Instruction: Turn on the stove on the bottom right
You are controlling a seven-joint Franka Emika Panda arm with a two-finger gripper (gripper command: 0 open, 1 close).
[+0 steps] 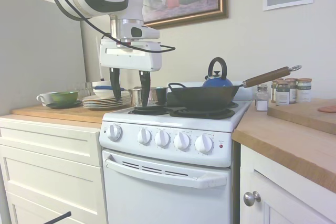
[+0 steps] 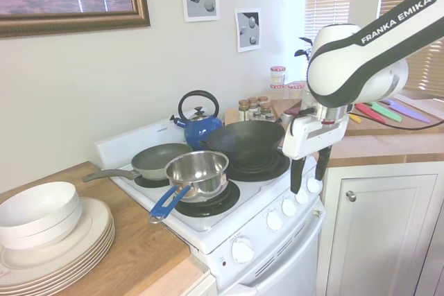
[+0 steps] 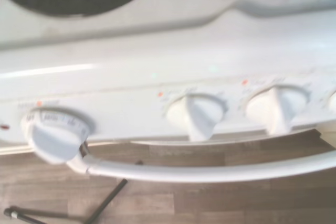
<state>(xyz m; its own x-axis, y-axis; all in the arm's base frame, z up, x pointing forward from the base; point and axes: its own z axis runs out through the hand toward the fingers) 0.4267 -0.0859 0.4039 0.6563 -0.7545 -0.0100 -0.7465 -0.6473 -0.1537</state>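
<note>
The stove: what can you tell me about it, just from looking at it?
The stove is a narrow white freestanding range between white cabinets under wooden counters. Its front panel carries five round white knobs and a small red light; below runs a white oven-door handle. Black burners on top hold a dark wok, a steel saucepan, a grey frying pan and a blue kettle. Nothing touches the knobs.

The stove [image 1: 168, 129] is showing plain white, its knobs [image 1: 181, 141] white too, with a small red light [image 1: 221, 146] and black burners [image 1: 203, 113]. The kettle [image 1: 217, 81] is gleaming blue, the wok [image 1: 202, 96] black. The desk [image 1: 294, 140] is showing warm wood grain. The claw [image 1: 129, 83] is wearing black fingers.
</note>
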